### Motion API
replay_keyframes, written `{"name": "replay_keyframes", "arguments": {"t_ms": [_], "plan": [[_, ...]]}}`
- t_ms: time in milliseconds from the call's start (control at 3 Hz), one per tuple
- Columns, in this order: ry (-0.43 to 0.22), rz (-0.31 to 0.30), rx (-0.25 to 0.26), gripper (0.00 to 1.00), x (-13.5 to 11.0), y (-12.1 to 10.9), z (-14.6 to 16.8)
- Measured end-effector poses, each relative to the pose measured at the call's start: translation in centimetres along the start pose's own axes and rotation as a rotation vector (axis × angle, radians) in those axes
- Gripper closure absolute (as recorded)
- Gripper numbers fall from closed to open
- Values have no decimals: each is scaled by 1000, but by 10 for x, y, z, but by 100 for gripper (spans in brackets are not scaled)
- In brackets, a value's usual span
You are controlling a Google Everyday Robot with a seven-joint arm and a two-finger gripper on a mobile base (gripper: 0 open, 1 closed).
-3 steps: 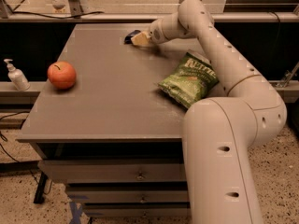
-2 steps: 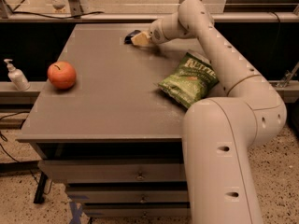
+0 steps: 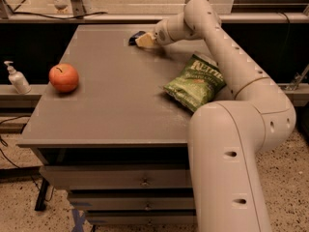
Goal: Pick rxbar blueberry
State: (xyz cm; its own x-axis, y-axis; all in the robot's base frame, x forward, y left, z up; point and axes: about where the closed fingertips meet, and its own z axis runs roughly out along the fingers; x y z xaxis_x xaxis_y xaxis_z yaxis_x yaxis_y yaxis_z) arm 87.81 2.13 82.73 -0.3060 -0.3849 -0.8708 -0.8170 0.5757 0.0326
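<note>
The rxbar blueberry (image 3: pixel 135 36) lies flat near the far edge of the table (image 3: pixel 111 115), a small dark bar about midway along that edge. The hand (image 3: pixel 143 41) sits low at the bar's right end, touching it or just beside it. The hand is part open; I cannot tell whether it has hold of the bar. The arm (image 3: pixel 227 57) reaches in from the right, crossing above the table's right side. A green chip bag (image 3: pixel 195 83) lies beneath it near the right edge, its right side hidden by the arm and well apart from the bar. An orange-red apple (image 3: pixel 63 77) stands near the left edge, also well apart. Between apple and bag runs a wide stretch of bare tabletop, from the front edge back to the bar. A white pump bottle (image 3: pixel 16 78) stands on a ledge (image 3: pixel 24 94) off the table's left side. Drawers (image 3: pixel 120 180) sit below the front edge.
</note>
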Motion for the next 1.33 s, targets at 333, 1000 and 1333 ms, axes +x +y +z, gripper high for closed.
{"name": "replay_keyframes", "arguments": {"t_ms": [333,1000,1333], "plan": [[0,0,0,60,0,0,0],[0,0,-1,84,0,0,0],[0,0,-1,62,0,0,0]]}}
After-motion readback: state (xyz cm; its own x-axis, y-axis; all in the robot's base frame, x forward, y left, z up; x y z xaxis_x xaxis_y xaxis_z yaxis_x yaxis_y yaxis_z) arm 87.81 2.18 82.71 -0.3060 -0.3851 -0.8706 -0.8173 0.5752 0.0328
